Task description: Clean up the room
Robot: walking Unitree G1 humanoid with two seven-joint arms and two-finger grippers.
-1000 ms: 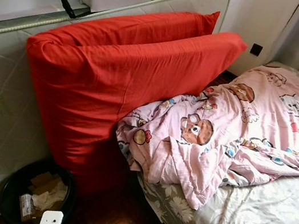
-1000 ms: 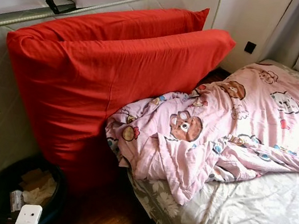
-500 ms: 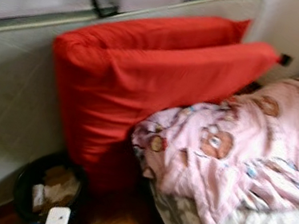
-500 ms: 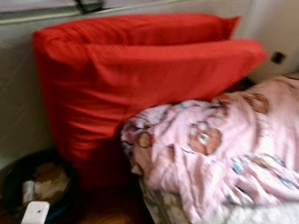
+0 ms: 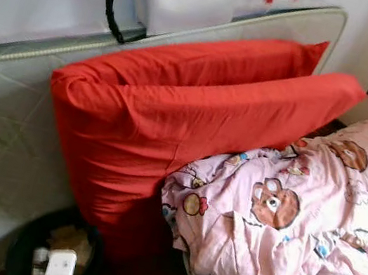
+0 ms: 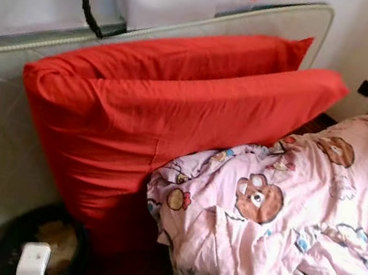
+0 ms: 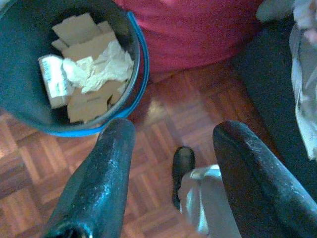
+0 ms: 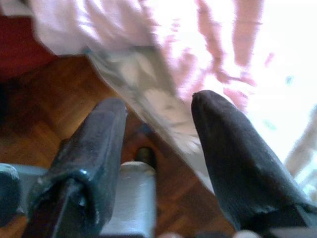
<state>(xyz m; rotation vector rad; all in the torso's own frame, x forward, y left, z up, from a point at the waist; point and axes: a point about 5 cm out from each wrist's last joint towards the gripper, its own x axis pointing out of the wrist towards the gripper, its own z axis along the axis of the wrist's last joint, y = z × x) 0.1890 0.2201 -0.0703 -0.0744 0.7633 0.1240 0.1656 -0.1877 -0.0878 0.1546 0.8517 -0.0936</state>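
While both claws hang spread over parquet, one plump folded red cushion leans on quilted mattress, crumpled pink cartoon duvet (image 5: 299, 215) lower right, round bin (image 7: 74, 64) holding cardboard

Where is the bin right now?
The bin sits on the wood floor at the lower left of the eye views, against the red cushion, left of the pink duvet.

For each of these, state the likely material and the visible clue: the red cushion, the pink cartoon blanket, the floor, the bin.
Red cushion: matte woven fabric, soft creases.
Pink blanket: thin printed cloth, likely cotton; it crumples in folds.
Floor: glossy wood parquet, with a block pattern.
Bin: probably plastic, smooth dark wall, blue rim.
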